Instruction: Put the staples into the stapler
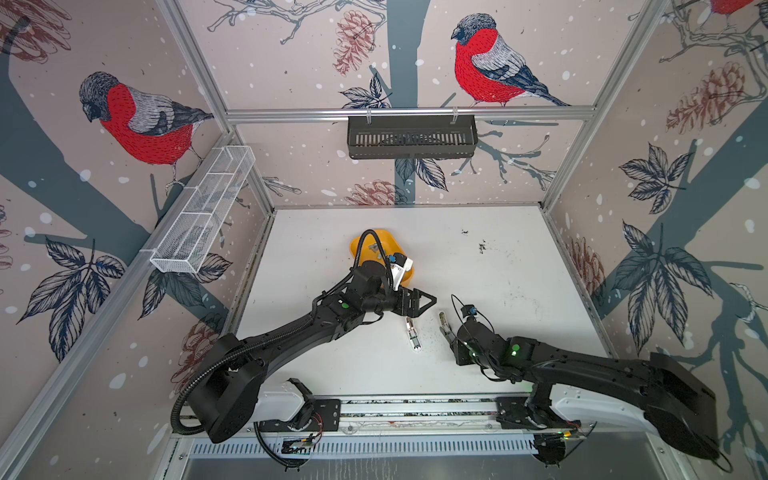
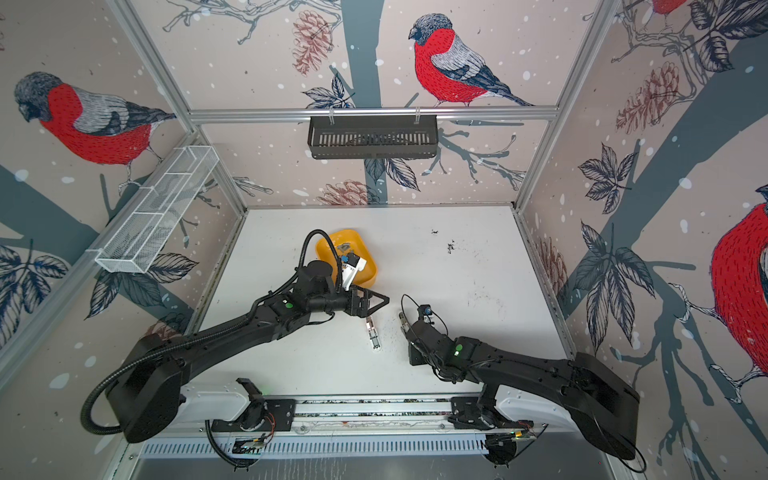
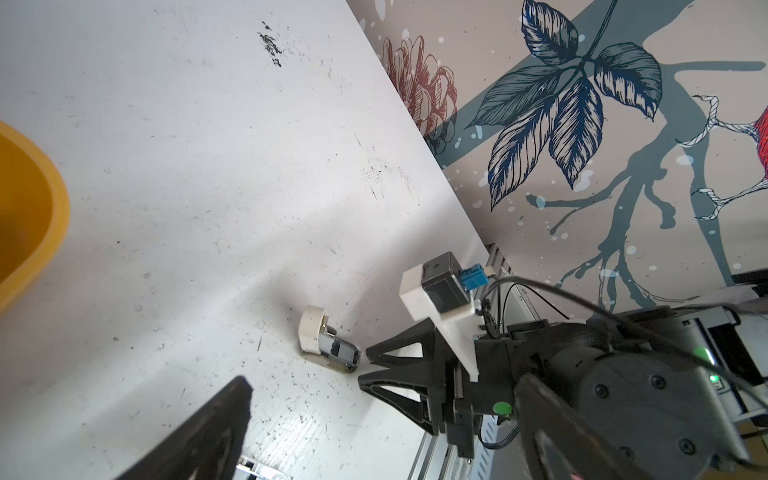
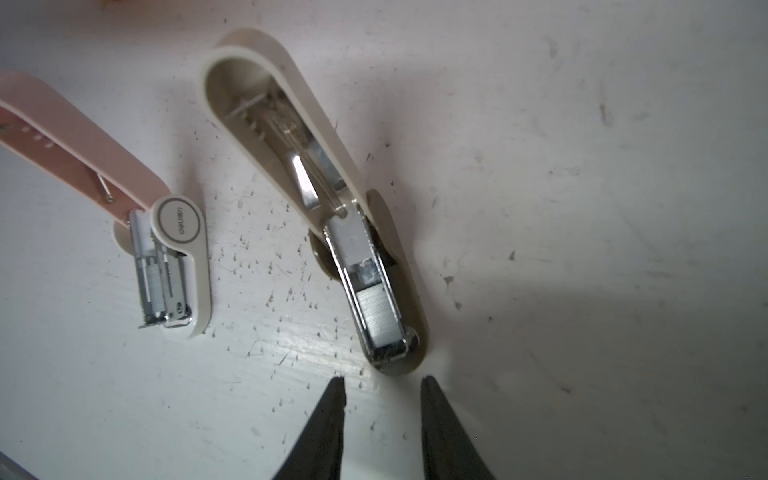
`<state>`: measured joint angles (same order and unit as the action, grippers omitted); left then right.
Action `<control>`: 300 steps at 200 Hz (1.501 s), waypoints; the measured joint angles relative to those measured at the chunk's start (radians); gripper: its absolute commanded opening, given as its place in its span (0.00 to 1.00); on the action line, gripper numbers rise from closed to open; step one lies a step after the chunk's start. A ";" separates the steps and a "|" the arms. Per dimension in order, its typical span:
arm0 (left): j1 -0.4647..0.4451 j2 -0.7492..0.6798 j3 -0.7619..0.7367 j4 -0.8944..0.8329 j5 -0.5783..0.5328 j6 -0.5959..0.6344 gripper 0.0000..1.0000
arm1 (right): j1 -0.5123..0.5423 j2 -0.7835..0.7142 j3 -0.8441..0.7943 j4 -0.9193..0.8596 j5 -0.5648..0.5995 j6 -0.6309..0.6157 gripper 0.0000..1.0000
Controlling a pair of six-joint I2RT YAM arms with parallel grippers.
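Observation:
A beige stapler (image 4: 316,137) lies swung open on the white table, and a silvery strip of staples (image 4: 379,311) sits in its metal channel. My right gripper (image 4: 383,380) is open just short of the channel's end, with nothing between its fingers. In both top views this stapler (image 1: 443,321) (image 2: 402,320) lies at the right gripper's tip. My left gripper (image 1: 426,306) hovers open and empty beside the yellow bowl (image 1: 360,244), which holds a few grey staple strips (image 1: 373,248).
A second stapler (image 4: 183,266), pink and white, lies open next to the beige one, with staples in its channel. Small dark marks speckle the table around both. A black basket (image 1: 411,137) hangs on the back wall and a white wire basket (image 1: 203,208) on the left wall.

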<state>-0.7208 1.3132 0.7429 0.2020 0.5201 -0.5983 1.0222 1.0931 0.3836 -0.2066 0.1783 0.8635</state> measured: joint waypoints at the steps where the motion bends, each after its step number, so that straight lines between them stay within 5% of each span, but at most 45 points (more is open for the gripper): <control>1: 0.000 0.000 -0.001 0.001 0.000 0.000 0.99 | 0.000 0.003 0.001 0.000 -0.001 0.000 0.32; 213: -0.015 -0.071 -0.131 0.085 -0.007 -0.059 0.96 | -0.081 -0.046 0.002 0.000 0.061 0.006 0.21; 300: -0.104 0.072 -0.072 0.106 -0.026 -0.103 0.88 | -0.210 -0.138 -0.047 0.058 -0.049 -0.001 0.14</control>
<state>-0.8249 1.3853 0.6704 0.3080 0.4946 -0.7013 0.8120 0.9550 0.3363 -0.1486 0.1295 0.8627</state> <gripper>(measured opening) 0.890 0.138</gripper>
